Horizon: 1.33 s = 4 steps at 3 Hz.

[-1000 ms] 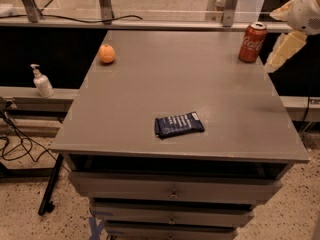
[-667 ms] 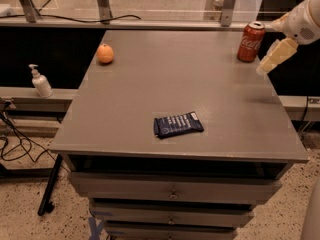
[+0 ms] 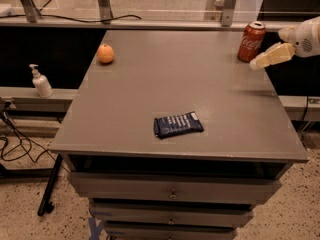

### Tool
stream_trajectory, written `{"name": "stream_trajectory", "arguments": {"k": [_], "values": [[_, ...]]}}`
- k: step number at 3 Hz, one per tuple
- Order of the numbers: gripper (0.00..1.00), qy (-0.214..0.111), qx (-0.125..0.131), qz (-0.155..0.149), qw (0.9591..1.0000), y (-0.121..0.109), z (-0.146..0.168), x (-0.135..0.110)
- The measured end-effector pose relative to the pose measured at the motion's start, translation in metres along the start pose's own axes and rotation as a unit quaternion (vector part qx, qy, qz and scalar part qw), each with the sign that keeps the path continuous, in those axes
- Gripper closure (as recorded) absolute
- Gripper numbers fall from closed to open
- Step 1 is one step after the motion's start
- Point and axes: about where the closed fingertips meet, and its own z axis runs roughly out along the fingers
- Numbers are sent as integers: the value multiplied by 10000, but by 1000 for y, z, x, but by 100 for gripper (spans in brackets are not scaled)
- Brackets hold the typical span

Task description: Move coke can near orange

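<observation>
Grey drawers (image 3: 170, 193) filled the nearest part of the view, stacked under the tabletop (image 3: 200, 84), each with a small knob at its middle. On the speckled floor at 8 o'clock from the tabletop's centre, black cables (image 3: 12, 144) trailed beside a dark bar (image 3: 50, 184) that lay near the drawer unit.

A dark blue packet (image 3: 177, 124) lay flat on the tabletop a little toward 6 o'clock from the centre, its long side running roughly from left to right, well apart from everything else. Off the tabletop at 9 o'clock, a white pump bottle (image 3: 41, 81) stood upright on a lower ledge.

Farther back, the orange (image 3: 105, 53) sat at about 10 o'clock, near the left edge. The can (image 3: 251, 41) stood upright at about 2 o'clock, close to the far right corner, with nearly the whole width of the tabletop between it and the orange.

The gripper (image 3: 272, 55) reached in from the right edge of the view, at 4 o'clock from the can and just beside it, its cream tip pointing at the can's lower part. Whether it touched the can was unclear, but the jaws were spread wide.
</observation>
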Motion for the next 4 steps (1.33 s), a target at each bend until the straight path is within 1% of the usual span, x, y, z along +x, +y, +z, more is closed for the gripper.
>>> {"name": "stream_trajectory", "arguments": {"k": [1, 2, 3, 4], "values": [[0, -183, 173, 18, 9997, -8, 3, -8], [0, -210, 36, 50, 9998, -1, 11, -7], [0, -249, 206, 408, 9986, -8, 23, 3], [0, -448, 593, 944, 9928, -31, 29, 15]]}}
